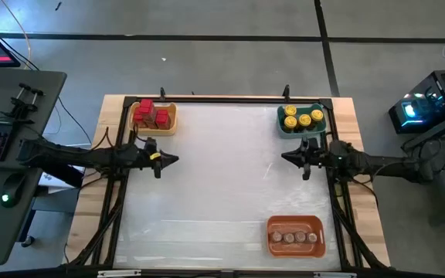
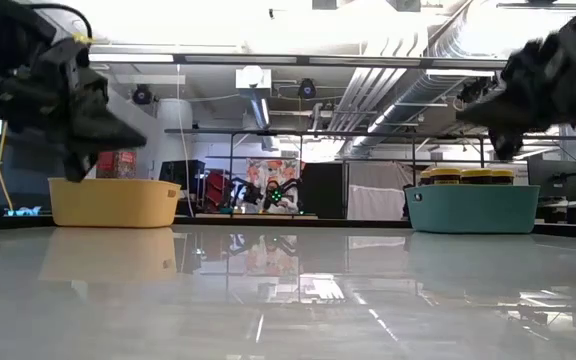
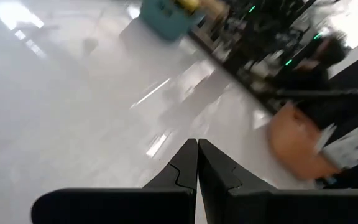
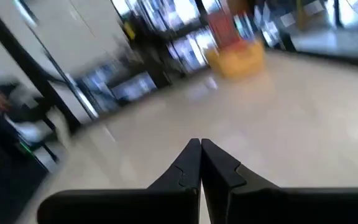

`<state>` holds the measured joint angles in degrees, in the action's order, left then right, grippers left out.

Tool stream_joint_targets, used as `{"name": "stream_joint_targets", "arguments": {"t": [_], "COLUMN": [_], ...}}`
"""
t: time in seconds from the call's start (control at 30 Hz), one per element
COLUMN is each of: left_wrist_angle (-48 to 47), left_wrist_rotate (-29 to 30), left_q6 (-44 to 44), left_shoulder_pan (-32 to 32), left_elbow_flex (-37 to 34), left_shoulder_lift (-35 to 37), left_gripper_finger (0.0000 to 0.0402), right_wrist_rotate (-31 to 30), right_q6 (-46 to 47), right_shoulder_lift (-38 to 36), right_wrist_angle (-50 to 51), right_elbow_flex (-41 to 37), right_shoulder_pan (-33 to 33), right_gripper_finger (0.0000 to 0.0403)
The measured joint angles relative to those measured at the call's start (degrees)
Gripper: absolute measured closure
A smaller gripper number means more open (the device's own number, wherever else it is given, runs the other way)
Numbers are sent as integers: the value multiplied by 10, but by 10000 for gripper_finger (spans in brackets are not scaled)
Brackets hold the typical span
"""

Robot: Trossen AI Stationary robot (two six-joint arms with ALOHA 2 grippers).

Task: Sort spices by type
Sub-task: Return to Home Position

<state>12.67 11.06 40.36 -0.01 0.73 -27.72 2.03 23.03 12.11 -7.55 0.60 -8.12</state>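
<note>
1. Returning both arms to home appears to be the step in hand; no container lies loose on the surface [image 1: 222, 193], so the sorting looks finished.
2. Left pincer [image 1: 173, 160]: closed on nothing, raised above the surface's left side, near the yellow tray [image 1: 171, 123].
3. Right pincer [image 1: 285, 158]: likewise closed and empty, raised at the right side, near the teal tray [image 1: 282, 127].
4. Good practice for this step: keep both pincers shut, hold their height above the tray rims, and draw each arm back toward its own side. Neither arm should sweep over a filled tray or cross the other's path.
5. Counts:
   - Red boxes [image 1: 161, 118]: at least three in the yellow tray. They sit packed together, so the exact number is uncertain.
   - Yellow-lidded jars [image 1: 305, 120]: four, in the teal tray.
   - Brown jars [image 1: 295, 238]: apparently four in a row, in the orange tray [image 1: 273, 249] at the surface's near right.
</note>
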Motion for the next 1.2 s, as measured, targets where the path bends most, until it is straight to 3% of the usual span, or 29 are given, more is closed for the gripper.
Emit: {"name": "stream_joint_targets", "arguments": {"t": [0.13, 0.47, 0.6, 0.73, 0.87, 1.2], "left_wrist_angle": [-102, -106, -105, -71, -73, -95], "left_wrist_rotate": [0, -4, -4, -4, -3, -2], "left_q6": [0, 0, 0, 0, 0, 0], "left_shoulder_pan": [0, 0, 0, 1, 1, 2], "left_elbow_flex": [0, 0, 0, -1, -1, -1], "left_shoulder_lift": [48, 207, 276, 276, 276, 276], "left_gripper_finger": [401, 401, 401, 401, 401, 401], "right_wrist_rotate": [-8, -12, -18, -18, -20, -19], "right_q6": [-12, 10, 9, 9, 10, 9], "right_shoulder_lift": [11, 26, -27, -120, -121, -121], "right_wrist_angle": [70, 71, 72, 67, -4, 19], "right_elbow_flex": [1, 1, 1, 1, 0, 0], "right_shoulder_pan": [0, 0, 18, 38, 55, 75], "right_gripper_finger": [403, 402, 402, 402, 402, 402]}}
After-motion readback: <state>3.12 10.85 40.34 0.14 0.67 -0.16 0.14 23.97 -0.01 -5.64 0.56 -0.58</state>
